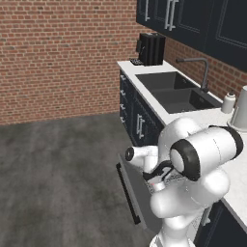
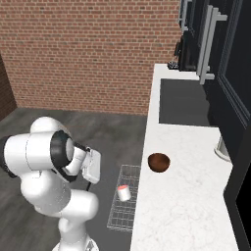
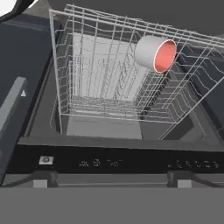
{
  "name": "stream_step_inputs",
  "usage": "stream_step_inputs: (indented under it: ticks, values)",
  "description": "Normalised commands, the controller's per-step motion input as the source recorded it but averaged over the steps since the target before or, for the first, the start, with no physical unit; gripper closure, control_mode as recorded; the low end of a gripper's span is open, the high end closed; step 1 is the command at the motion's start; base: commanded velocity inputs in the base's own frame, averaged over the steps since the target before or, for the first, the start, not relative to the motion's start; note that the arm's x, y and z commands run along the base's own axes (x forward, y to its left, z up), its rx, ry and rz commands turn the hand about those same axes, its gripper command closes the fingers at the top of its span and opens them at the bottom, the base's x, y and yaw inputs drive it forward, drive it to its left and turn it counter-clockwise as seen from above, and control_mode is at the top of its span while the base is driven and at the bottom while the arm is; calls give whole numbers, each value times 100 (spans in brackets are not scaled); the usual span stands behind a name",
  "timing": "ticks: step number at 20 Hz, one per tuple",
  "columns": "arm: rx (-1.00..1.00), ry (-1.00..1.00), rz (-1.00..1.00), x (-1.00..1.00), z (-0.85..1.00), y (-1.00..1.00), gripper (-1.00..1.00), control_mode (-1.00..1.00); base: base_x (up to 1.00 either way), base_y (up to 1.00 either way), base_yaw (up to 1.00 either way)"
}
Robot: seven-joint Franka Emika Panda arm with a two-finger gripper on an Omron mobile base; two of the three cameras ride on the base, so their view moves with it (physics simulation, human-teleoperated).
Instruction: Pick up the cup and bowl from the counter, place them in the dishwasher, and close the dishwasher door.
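The white cup with a pinkish-red inside [image 3: 155, 53] lies on its side in the dishwasher's pulled-out wire rack [image 3: 105, 87], its open mouth turned toward me. From the right base the cup [image 2: 124, 192] shows in that rack [image 2: 123, 208], just off the counter's front edge. The dark reddish-brown bowl [image 2: 159, 162] stands upright on the white counter [image 2: 186, 206], close to that edge. The dishwasher door [image 1: 129, 193] hangs down open; its control strip [image 3: 113, 162] runs across the bottom of the hand view. My gripper [image 2: 91, 180] hovers open above the door, apart from the cup, holding nothing.
A dark double sink [image 1: 176, 89] with a tall faucet [image 1: 202, 72] is set into the counter beyond the dishwasher. A black appliance [image 1: 151, 48] stands at the counter's far end, and a pale canister [image 1: 240, 113] by the wall. Grey floor lies open to the left.
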Motion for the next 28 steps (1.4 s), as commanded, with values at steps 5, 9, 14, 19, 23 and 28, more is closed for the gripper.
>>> stream_step_inputs:
  ticks: [5,9,14,19,23,28]
  values:
    - [0,-24,1,-5,100,39,-100,-100,0,0,0]
    - [2,-5,0,-5,100,26,-100,-100,0,0,0]
    - [8,5,-2,0,100,3,-100,-100,0,0,0]
    - [16,25,-13,6,100,0,-100,-100,0,0,0]
    - [15,23,-38,1,88,1,-100,-100,0,0,0]
    - [12,22,-67,-6,6,-1,-100,-100,0,0,0]
